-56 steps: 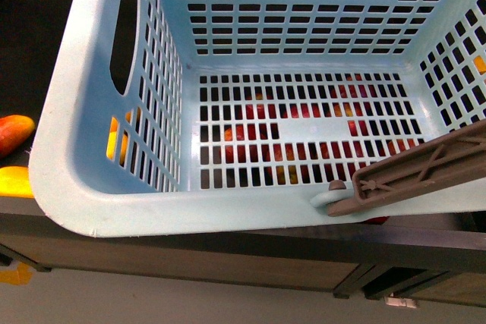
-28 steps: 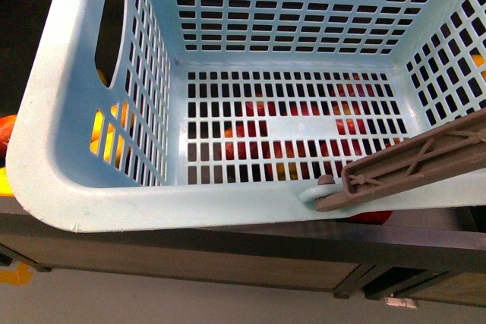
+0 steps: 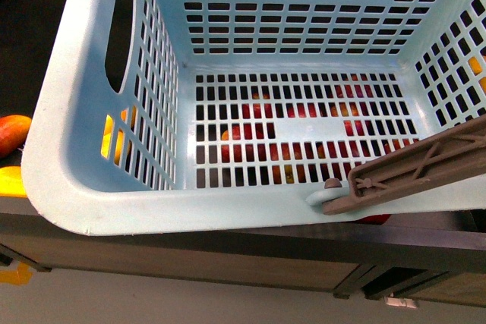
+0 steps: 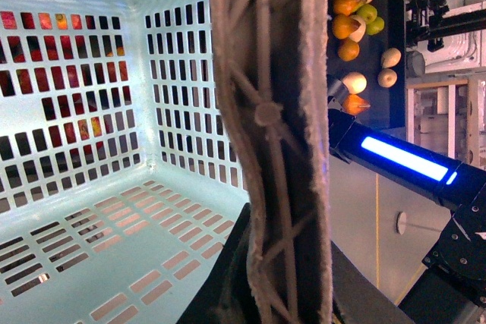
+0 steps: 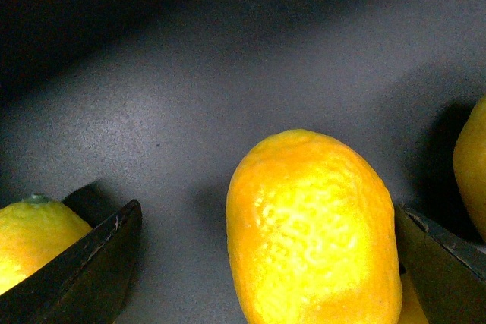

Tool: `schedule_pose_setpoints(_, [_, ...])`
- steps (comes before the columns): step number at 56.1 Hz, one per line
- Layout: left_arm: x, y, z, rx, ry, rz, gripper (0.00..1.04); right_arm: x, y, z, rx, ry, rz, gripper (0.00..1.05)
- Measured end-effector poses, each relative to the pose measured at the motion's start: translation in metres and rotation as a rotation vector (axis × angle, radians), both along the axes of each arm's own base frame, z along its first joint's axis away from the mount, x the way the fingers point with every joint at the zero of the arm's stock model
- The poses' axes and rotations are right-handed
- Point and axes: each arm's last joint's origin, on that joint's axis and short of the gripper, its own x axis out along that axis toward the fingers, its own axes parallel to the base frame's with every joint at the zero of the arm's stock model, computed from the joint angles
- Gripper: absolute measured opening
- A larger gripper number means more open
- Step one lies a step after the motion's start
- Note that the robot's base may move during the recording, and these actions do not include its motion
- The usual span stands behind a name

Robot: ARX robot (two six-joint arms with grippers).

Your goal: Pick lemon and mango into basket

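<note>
Basket (image 3: 91, 187) fills the front view, tilted, its near rim over the edge of the dark table (image 3: 250, 234). The slotted floor is bare, with red and yellow fruit showing through the slots from underneath. The brown-grey handle (image 3: 410, 168) lies across the near right rim.

In the left wrist view, the left gripper (image 4: 290, 290) is clamped on the handle. A dark finger sits on each side of it and the bar runs straight up out of the claw. Behind it are the basket wall, a cluster of oranges, pears and green apples (image 4: 357, 20) on the tabletop, and the right arm (image 4: 406, 158) with a lit blue strip.

Mango (image 3: 11, 133) is outside the basket, on the table off its left wall. It is red-orange, cut by the frame edge, and only part of it shows.

The right gripper (image 5: 267, 214) is down at the grey surface, spread wide and holding nothing. A yellow-orange oval fruit (image 5: 311, 233) with pebbled skin sits between the two dark fingers (image 5: 91, 263). It is close to the far finger and well apart from the other. I cannot tell whether this one is the lemon. A second yellow fruit (image 5: 30, 244) with a greenish tip is just outside one finger, and a third (image 5: 472, 165) is at the other edge.
</note>
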Motion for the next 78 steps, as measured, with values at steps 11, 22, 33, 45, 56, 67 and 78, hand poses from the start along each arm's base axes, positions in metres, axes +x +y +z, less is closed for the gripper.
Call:
schedule_pose_setpoints(11, [0.0,0.0,0.0,0.0,0.0,0.0,0.07,0.003,-0.002,-0.003,-0.001,0.007,-0.003,0.96])
schedule_pose_setpoints(22, [0.0,0.0,0.0,0.0,0.0,-0.001,0.07,0.002,-0.002,-0.016,0.003,0.036,-0.006,0.96])
schedule_pose_setpoints(33, [0.0,0.0,0.0,0.0,0.0,0.0,0.07,0.003,-0.003,-0.019,-0.005,0.046,-0.007,0.84])
schedule_pose_setpoints(45, [0.0,0.0,0.0,0.0,0.0,0.0,0.07,0.002,-0.003,-0.019,-0.009,0.047,-0.01,0.58])
schedule_pose_setpoints(56, [0.0,0.0,0.0,0.0,0.001,0.0,0.07,-0.001,-0.003,-0.013,0.004,0.027,-0.012,0.54])
schedule_pose_setpoints(67, [0.0,0.0,0.0,0.0,0.001,0.0,0.07,-0.008,-0.002,0.005,0.015,-0.02,-0.005,0.53])
schedule_pose_setpoints(78, [0.0,0.0,0.0,0.0,0.0,0.0,0.07,-0.016,-0.002,0.049,-0.014,-0.148,0.015,0.53])
